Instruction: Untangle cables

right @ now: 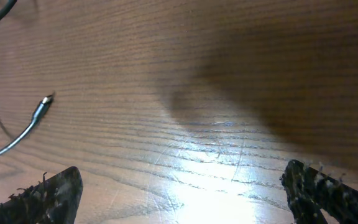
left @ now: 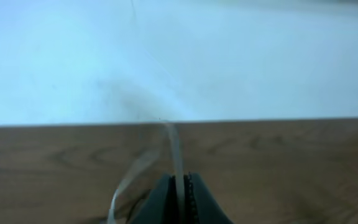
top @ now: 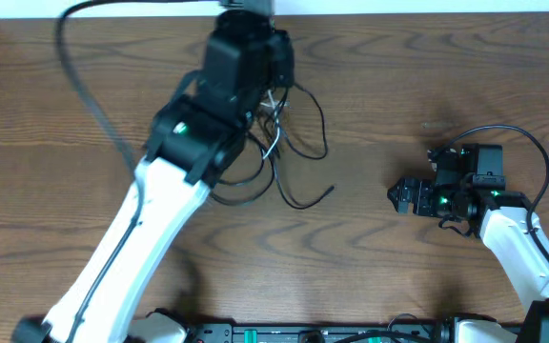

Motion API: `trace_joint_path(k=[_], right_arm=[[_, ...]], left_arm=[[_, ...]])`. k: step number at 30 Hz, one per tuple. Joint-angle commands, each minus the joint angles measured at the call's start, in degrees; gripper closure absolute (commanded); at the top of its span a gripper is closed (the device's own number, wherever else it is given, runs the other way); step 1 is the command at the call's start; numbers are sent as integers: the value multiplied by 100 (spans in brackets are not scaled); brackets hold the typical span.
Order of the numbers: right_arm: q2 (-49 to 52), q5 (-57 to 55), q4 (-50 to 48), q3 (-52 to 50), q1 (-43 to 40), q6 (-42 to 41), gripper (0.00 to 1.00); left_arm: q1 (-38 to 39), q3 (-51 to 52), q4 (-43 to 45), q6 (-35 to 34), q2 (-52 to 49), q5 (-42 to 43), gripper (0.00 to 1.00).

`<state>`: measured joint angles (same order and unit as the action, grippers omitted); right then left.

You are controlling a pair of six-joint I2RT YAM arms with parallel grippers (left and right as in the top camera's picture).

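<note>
The left tool (left: pixel 179 190) pinches the white cable (left: pixel 175 149), seemingly to draw it out of the black cables (top: pixel 323 133) below it. The right tool (right: pixel 185 183) hangs spread and empty, well aside.

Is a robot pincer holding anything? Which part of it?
The left pincer pinches the white cable along its cord, no plug showing there. The right pincer is open, holding nothing.

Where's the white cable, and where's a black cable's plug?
white cable (left: pixel 176 155): left wrist view, middle of the strand.
black cable (right: pixel 41 109): right wrist view, its plug end.
</note>
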<state>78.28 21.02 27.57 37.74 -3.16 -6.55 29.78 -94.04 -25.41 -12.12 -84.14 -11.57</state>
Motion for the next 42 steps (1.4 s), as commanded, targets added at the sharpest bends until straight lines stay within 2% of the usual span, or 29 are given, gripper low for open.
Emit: trace_joint_path(k=[1,8,20,35,39,42], right_arm=[[11,35,-13,-37,-13,-26,1],[11,35,-15,-37,-13,-26,1],[11,35,-15,-37,-13,-24,1],[11,33,-35,-37,-13,-26,1],[11,33,-13,-37,-15,-26,1],[9,33,-13,-37,-31,-157,2]], left_arm=[[48,7,48,205,385,-94,92],[79,7,219,203,850,-94,92],[79,7,1963,201,1386,-92,93],[79,7,1705,160,1362,-92,93],[79,7,1720,-168,1231,-92,92],[79,7,2087,-404,1060,-76,93]])
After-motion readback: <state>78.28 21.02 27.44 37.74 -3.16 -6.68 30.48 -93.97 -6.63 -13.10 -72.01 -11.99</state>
